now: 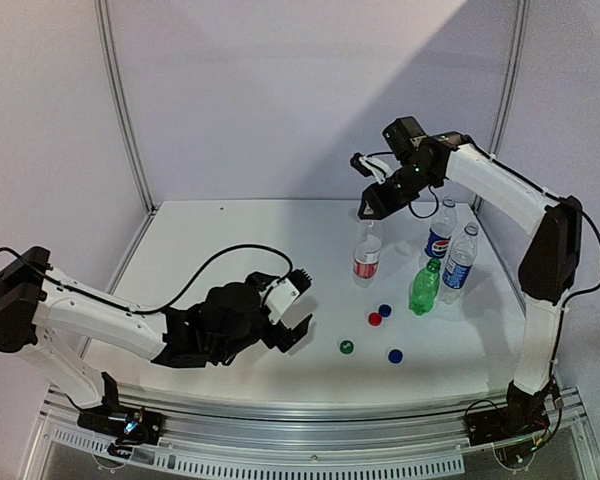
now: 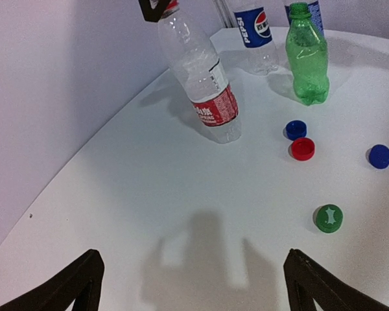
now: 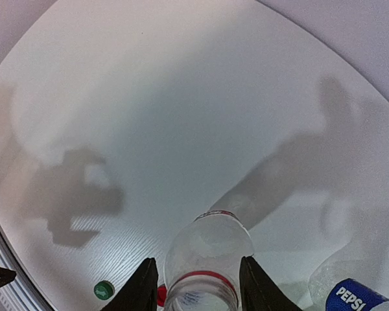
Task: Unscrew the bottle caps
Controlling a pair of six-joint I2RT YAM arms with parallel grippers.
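Right wrist view: the right gripper [image 3: 198, 261] is seen straddling the neck of the red-label bottle [image 3: 207, 240]. Contact is cut off at the frame edge, so its grip cannot be told. The left gripper [image 1: 302, 303] is held spread above the bench [image 1: 210, 240]. Four caps [image 1: 375, 320] are noted loose on it.

A white tabletop [image 1: 230, 240] is lying beneath the left claw [image 1: 305, 300] and right claw [image 1: 364, 210], while pale wall panels [image 1: 280, 100] are standing behind both.
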